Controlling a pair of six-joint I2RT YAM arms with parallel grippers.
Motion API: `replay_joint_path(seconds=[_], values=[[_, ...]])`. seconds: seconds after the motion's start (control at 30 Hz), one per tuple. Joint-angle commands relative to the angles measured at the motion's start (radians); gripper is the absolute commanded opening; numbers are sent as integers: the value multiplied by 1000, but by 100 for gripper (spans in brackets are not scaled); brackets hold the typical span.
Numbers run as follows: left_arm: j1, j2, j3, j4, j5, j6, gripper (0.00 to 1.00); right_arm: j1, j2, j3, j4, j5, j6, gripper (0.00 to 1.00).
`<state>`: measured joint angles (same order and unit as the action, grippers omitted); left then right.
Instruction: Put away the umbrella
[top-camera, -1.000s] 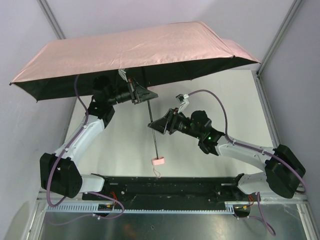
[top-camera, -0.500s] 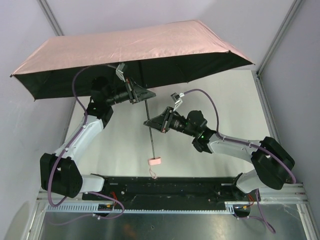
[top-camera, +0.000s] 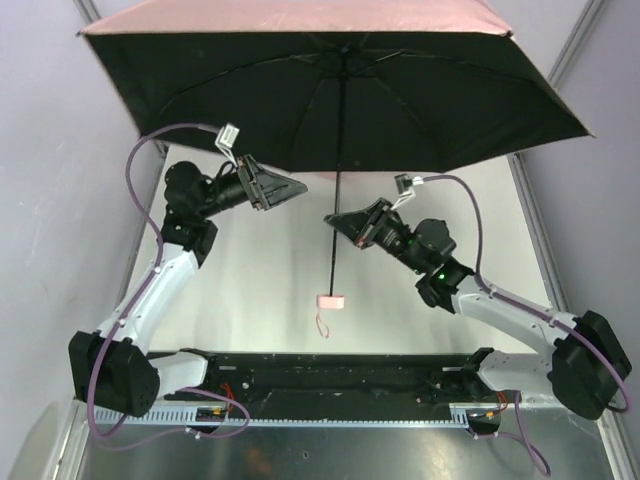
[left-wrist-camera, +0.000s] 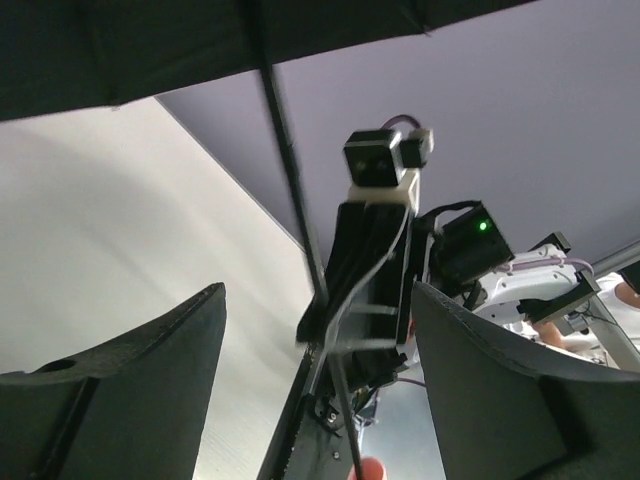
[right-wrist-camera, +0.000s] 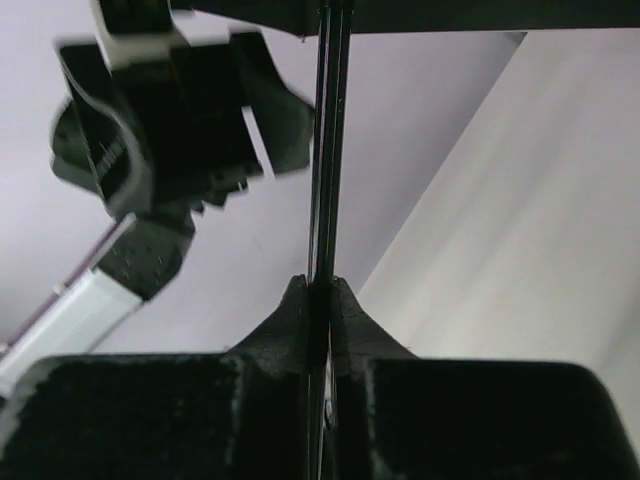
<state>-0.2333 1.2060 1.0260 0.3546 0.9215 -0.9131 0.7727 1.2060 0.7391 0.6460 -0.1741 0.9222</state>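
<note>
Centre frame, right gripper (top-camera: 335, 217): clamped narrow on the black shaft (top-camera: 333, 262) of the umbrella (top-camera: 400, 100). Just left of it, left gripper (top-camera: 298, 184): spread wide, gripping nothing, apart from the shaft. Across the upper frame: open canopy, dark underside showing. Below: pink handle (top-camera: 331, 299) and strap (top-camera: 321, 326) hanging above the table (top-camera: 250, 290).

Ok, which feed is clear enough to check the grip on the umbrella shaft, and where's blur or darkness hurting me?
Right wrist view: best; the shaft is fairly crisp between the black, detail-less fingers of the right end effector, though the left end effector behind is smeared. Left wrist view: soft, shaft streaked. Top external view: sharp, but the underside of the umbrella is near-black.
</note>
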Motion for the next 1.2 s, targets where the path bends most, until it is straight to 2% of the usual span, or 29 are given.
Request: replay_joint_path(seconds=[0.0,0.23,0.43,0.53,0.63,0.83,0.9,0.93,1.0,1.03,1.1,1.17], values=[[-21,-31,-59,68,-9,-34,78,-66,-95,8,119,88,-31,0],[-225,25,-89,129,-4,-41,83,-164,-123,8,167,50,25,0],[-308,71,-89,180,25,-42,83,-166,-148,15,124,40,27,0],[-349,88,-93,186,27,-38,80,-165,-149,17,126,33,37,0],[-365,110,-93,187,24,-36,69,-152,-145,31,122,35,46,0],[-371,140,-99,187,12,-28,57,-91,-107,82,81,83,22,0],[-374,147,-107,187,2,-19,46,-81,-89,98,73,94,24,0],[-375,148,-112,187,-6,-13,36,-77,-81,113,49,103,21,0],[-376,144,-128,187,-28,4,12,-67,-69,162,-83,139,2,0],[-376,139,-142,187,-48,11,6,-62,-60,206,-198,192,-8,0],[-380,126,-171,186,-95,27,2,-55,-30,321,-435,287,-34,0],[-388,118,-196,185,-145,47,0,-52,17,428,-643,378,-64,12]])
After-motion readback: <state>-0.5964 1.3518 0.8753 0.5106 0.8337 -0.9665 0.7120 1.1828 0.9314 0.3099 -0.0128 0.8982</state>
